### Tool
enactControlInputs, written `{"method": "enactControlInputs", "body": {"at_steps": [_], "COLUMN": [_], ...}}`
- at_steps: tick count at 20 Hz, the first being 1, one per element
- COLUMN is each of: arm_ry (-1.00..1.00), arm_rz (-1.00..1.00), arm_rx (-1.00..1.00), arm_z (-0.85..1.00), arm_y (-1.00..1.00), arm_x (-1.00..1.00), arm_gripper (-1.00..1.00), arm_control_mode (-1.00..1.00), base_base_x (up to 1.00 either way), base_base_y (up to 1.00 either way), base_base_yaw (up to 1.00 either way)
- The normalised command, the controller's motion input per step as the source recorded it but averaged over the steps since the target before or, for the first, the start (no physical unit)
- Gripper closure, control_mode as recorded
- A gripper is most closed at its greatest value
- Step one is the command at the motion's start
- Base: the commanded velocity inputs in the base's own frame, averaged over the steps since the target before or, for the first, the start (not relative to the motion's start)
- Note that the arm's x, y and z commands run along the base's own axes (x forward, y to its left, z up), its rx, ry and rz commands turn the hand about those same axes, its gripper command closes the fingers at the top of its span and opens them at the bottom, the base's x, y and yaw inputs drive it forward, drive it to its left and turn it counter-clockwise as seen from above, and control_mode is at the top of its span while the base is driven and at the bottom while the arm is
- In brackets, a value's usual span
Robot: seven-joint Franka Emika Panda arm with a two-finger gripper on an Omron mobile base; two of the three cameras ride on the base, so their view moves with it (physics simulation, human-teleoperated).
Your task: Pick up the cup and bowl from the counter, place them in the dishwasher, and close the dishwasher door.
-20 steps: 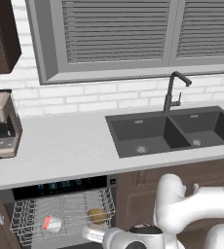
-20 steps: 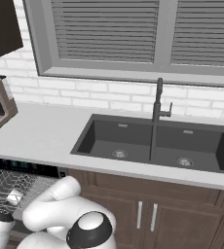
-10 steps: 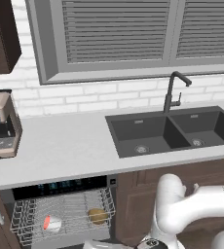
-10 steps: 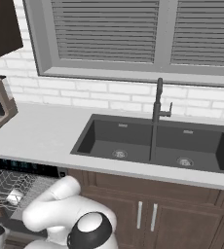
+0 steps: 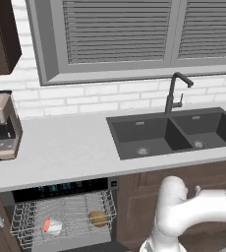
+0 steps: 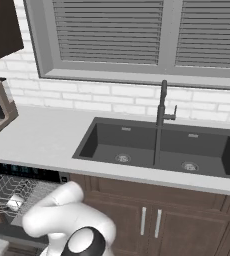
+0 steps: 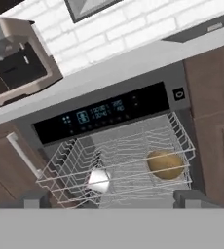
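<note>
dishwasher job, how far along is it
Done: the cup and the bowl both sit in the white wire rack of the dishwasher, and neither is on the counter. In hand: nothing; the gripper is open, its fingers apart and empty in front of the rack. Left: closing the dishwasher door, since the rack is still pulled out.

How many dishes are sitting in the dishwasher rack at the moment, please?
2. The cup lies on its side in the left part of the white wire rack; the bowl sits toward the right side. Nothing else shows in the rack, and its front edge is in view.
</note>
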Motion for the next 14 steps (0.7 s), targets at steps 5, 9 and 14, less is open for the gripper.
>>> {"method": "enactControlInputs", "body": {"at_steps": [5, 9, 14], "arm_ry": [-0.08, -0.19, -0.21], "arm_rz": [-0.01, -0.05, -0.15], "arm_rx": [-0.05, -0.05, -0.05], "arm_z": [-0.92, -0.79, -0.38], "arm_y": [0.27, 0.58, 0.67], "arm_x": [0.01, 0.0, -0.2], "arm_gripper": [-1.0, -1.0, -1.0], "arm_control_mode": [-1.0, -1.0, -1.0], "base_base_x": [0.0, 0.0, 0.0], "base_base_y": [0.0, 0.0, 0.0], "base_base_yaw": [0.0, 0.0, 0.0]}}
